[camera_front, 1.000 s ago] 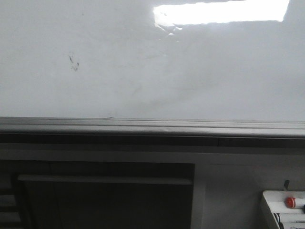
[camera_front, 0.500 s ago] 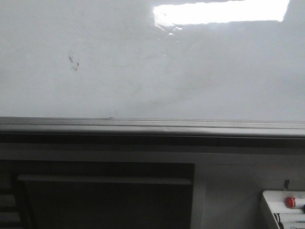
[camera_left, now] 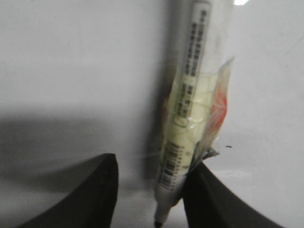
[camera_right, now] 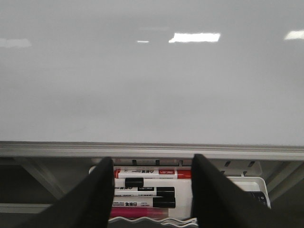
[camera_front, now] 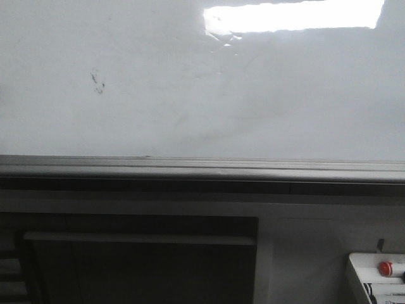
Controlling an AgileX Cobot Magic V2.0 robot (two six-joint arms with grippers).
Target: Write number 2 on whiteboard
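Note:
The whiteboard (camera_front: 253,95) fills the upper front view, glossy with a bright reflection; no number 2 shows on it, only small dark smudge marks (camera_front: 97,82). Neither gripper shows in the front view. In the left wrist view my left gripper (camera_left: 154,164) is close to the board (camera_left: 71,71). Its jaws stand apart. A white marker (camera_left: 190,95) with a printed label and loose wrap lies against one finger (camera_left: 209,194), with a clear gap to the other finger (camera_left: 90,190). My right gripper (camera_right: 153,159) is open and empty, over a tray of markers (camera_right: 152,190) below the board's ledge.
The grey metal ledge (camera_front: 202,168) runs along the board's bottom. A small white tray (camera_front: 364,278) with a red marker (camera_front: 385,268) sits at the lower right. A dark recess (camera_front: 139,266) lies under the ledge.

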